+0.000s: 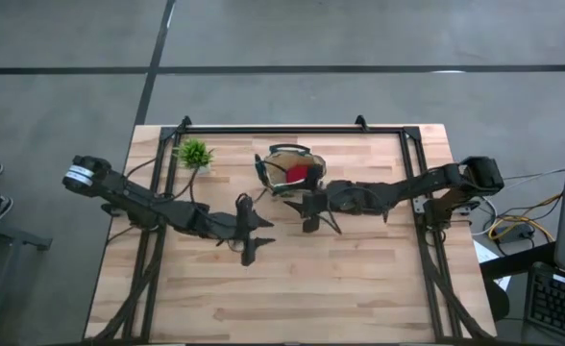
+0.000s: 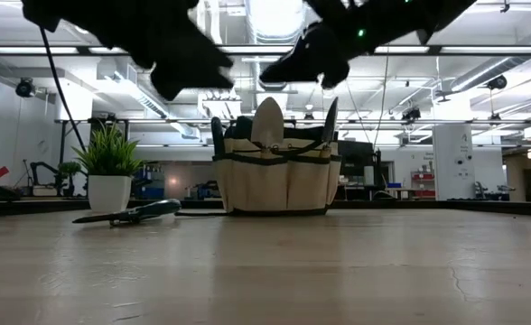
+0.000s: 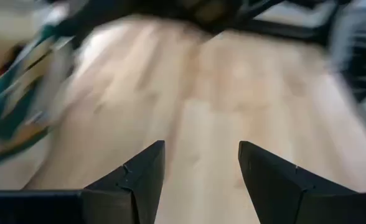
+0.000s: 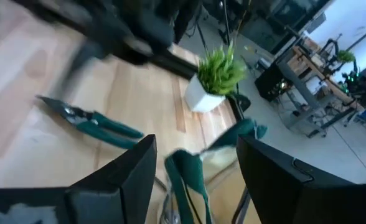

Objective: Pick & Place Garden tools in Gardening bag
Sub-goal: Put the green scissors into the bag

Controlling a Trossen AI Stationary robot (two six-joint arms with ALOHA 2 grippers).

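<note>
Wooden plank surface (image 1: pixel 359 279); tan fabric gardening bag (image 2: pixel 277 185) with green trim holds trowel (image 2: pixel 267 124); green-handled pruners (image 4: pixel 93 121) outside. Both arms' jaws half open, empty.

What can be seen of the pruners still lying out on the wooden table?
The grey metal pruners with dark green handles lie flat on the wooden table, blades closed and pointing away from the tan fabric gardening bag. They rest beside the small potted plant, apart from it. Neither gripper touches them.
</note>
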